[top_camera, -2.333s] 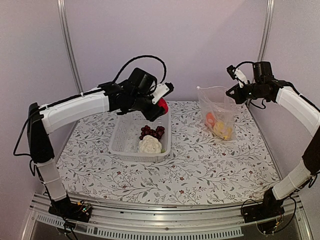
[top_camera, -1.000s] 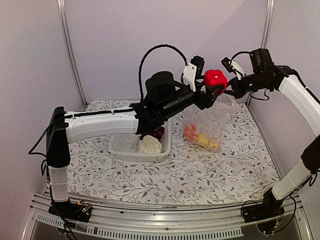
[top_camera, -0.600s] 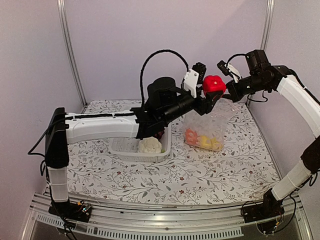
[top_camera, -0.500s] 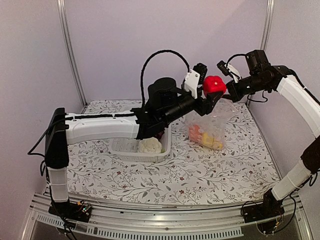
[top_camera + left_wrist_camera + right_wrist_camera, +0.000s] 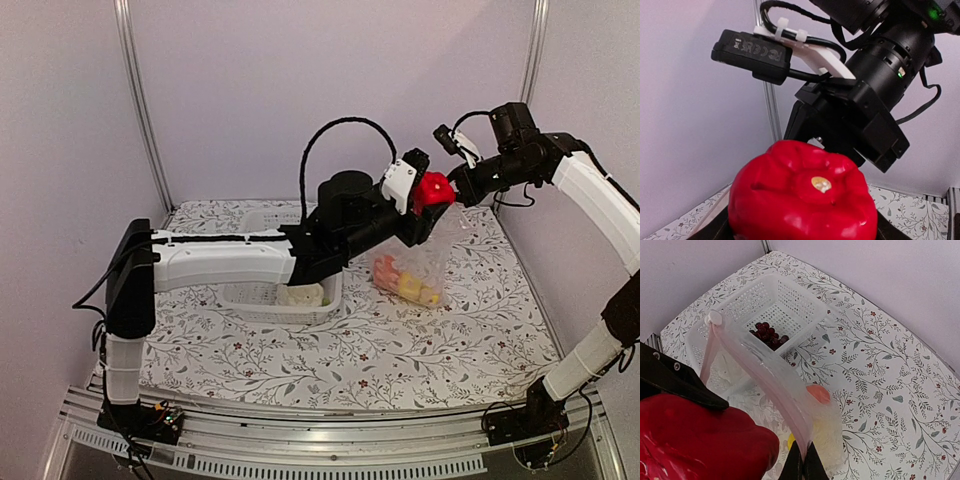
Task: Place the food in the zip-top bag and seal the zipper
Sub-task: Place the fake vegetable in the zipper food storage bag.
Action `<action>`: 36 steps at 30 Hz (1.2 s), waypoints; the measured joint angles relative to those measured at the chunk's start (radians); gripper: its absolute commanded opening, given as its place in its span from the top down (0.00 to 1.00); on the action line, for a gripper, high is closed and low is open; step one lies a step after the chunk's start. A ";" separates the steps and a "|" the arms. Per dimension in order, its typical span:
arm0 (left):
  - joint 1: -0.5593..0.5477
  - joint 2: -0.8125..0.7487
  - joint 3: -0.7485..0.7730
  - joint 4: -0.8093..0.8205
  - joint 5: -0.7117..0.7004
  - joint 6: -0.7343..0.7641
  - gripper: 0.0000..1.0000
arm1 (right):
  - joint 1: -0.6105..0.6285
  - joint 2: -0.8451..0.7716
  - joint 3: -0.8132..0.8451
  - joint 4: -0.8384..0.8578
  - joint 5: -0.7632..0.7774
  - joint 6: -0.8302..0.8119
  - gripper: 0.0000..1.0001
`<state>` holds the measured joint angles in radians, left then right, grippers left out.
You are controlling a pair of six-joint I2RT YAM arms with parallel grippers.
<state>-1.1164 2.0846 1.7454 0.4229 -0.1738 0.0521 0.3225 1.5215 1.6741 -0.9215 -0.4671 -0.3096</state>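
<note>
Left gripper (image 5: 429, 194) clamped on red pepper (image 5: 802, 200) at bag (image 5: 418, 262) mouth, right gripper (image 5: 802, 466) pinched shut on zipper (image 5: 765, 376), basket (image 5: 248, 293) left of bag

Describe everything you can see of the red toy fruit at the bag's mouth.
The red toy fruit is glossy, plastic-looking and lobed like a bell pepper, with a small tan dot at one end. The left gripper clamps it, raised above the table, at the open mouth of the zip-top bag that the right gripper holds up. Whether it touches the bag is unclear.
</note>
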 measured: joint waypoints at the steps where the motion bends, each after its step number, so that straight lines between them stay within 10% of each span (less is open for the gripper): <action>1: 0.000 0.003 0.000 -0.001 -0.006 0.001 0.48 | 0.000 0.000 0.000 -0.001 0.000 0.000 1.00; 16: -0.001 0.009 0.006 -0.009 -0.078 0.011 0.14 | 0.000 0.000 -0.002 0.001 0.015 0.004 1.00; 36: -0.031 -0.211 -0.216 0.035 -0.147 0.069 0.17 | -0.147 0.138 0.171 0.002 0.185 0.006 1.00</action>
<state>-1.1473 1.8732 1.5291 0.4580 -0.3210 0.1211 0.1757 1.6592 1.8446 -0.9195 -0.2825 -0.3031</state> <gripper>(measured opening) 0.833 0.007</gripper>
